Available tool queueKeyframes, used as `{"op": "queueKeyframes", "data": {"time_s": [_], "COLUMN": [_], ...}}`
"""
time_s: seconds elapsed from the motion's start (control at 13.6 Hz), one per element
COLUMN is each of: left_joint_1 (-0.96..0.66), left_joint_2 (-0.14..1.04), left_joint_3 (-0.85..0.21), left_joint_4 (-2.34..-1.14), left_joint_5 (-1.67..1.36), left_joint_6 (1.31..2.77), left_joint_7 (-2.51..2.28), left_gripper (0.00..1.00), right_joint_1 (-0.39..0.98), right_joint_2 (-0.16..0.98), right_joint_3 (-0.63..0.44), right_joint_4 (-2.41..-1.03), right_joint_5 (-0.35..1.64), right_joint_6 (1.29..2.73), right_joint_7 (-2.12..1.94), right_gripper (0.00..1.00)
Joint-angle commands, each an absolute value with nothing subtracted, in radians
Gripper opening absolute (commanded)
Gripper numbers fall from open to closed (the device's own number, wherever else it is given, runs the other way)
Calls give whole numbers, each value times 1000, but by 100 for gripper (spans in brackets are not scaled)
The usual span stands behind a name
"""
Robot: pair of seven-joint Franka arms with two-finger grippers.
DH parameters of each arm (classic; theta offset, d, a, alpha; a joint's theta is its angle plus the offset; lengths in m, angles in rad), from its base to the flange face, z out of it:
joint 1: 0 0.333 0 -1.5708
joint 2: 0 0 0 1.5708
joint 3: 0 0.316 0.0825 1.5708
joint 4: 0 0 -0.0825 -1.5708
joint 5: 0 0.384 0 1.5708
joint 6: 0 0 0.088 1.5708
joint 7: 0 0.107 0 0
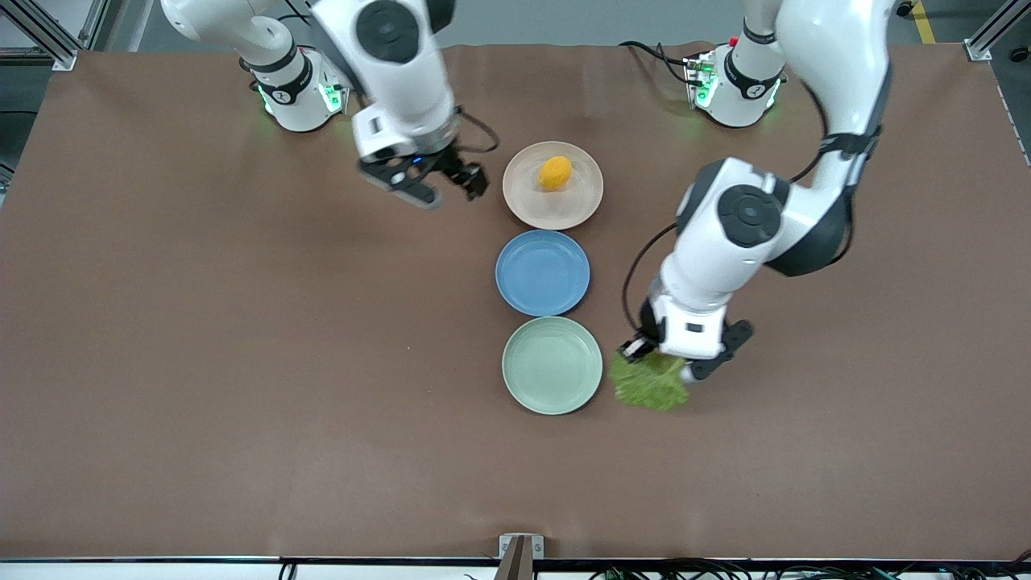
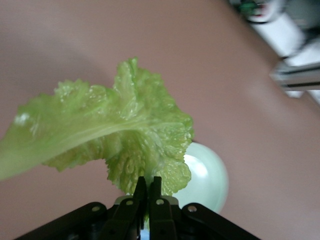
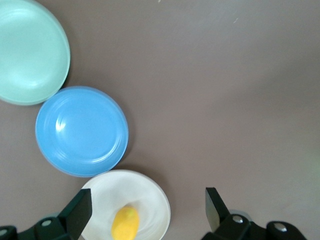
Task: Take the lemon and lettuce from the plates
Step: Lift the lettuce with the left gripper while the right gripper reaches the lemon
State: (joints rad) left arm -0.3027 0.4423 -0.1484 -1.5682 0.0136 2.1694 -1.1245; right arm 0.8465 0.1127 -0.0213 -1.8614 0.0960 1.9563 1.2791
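1. Two grippers in view. The left gripper [image 2: 148,192] has its jaws pressed together on the frilly part of the lettuce [image 2: 125,135]; the leaf fans out from the fingertips, crinkled and bright green with a paler rib
2. In the front view the left gripper [image 1: 662,360] hangs over bare table just beside the mint green plate [image 1: 552,365], toward the left arm's end of the table; the lettuce [image 1: 649,382] hangs under it, off the plate
3. The left wrist view shows part of the mint green plate [image 2: 207,182] past the leaf's edge, with nothing on the part that shows
4. The right gripper [image 1: 435,182] has its jaws spread wide and holds nothing; it is over bare table beside the beige-cream plate [image 1: 552,185], toward the right arm's end of the table
5. In the right wrist view both fingers [image 3: 80,212] stand well apart, one of them over the rim of the beige-cream plate [image 3: 150,200]
6. The lemon [image 1: 556,172] lies on the beige-cream plate, near its middle, yellow-orange and oval; it also shows in the right wrist view [image 3: 125,224]
7. Three plates sit in a row: beige-cream farthest from the front camera, the blue plate [image 1: 542,272] between, mint green nearest; neighbouring rims almost touch
8. The table [image 1: 201,362] has a brown cover
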Motion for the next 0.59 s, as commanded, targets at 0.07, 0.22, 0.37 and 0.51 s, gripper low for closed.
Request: {"op": "queueKeyframes", "data": {"time_s": [0.07,0.22,0.37,0.51], "left_joint_1": [-203,-158,-131,-117], "left_joint_2": [299,253,216,174], "left_joint_3": [-160,-161,-163,-166], "left_joint_4": [-1716,-1803,-1895,-2023], "left_joint_5": [37,35,29,26], "left_joint_6": [2019,2029,2096,2236], "left_joint_7": [-1001,-933,-911,-911], "left_gripper": [0,0,0,0], "right_joint_1": [974,1026,1071,1118], "right_joint_2": [104,135,213,274], "right_joint_3": [-38,-38,-38,-40], "right_joint_4": [-1943,-1979,-1985,-1985], "right_joint_5": [103,100,91,71], "right_joint_6": [2051,2107,2195,2252], "right_joint_7": [1414,1439,1517,1593], "right_gripper": [100,100,100,100]}}
